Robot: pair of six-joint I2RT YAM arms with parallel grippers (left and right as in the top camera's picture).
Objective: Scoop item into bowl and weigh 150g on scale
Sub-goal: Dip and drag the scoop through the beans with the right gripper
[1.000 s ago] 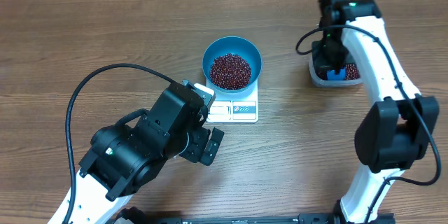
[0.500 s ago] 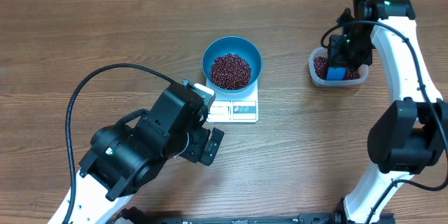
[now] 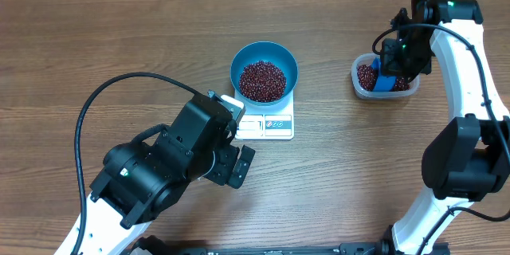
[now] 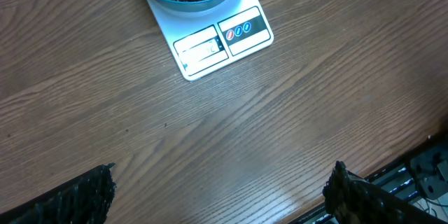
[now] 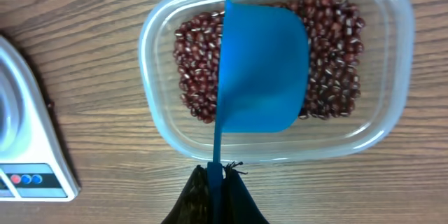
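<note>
A brown wood-grain table point(image 3: 119, 32) lies under both my arms. Nearest, on the left side, my left gripper point(image 4: 220, 196) hangs over bare wood with its fingers point(image 4: 77, 196) spread wide and nothing between them. Just beyond it sits the white scale point(image 3: 267, 125), its display and buttons along the near edge. The round blue bowl point(image 3: 239, 56) stands on the far part of the scale and overhangs its sides. Inside the bowl is a heap of dark red beans point(image 3: 262, 80).

Far to the right, well apart from the scale, is a clear plastic tub point(image 5: 161, 133) with more of the beans point(image 5: 196, 63) covering its bottom. My right gripper point(image 5: 215, 196) is clamped tight on the thin handle of a small blue scoop point(image 5: 262, 70). The scoop's cup sits within the tub's outline, above the beans. I cannot tell whether it touches them or whether it carries any.
</note>
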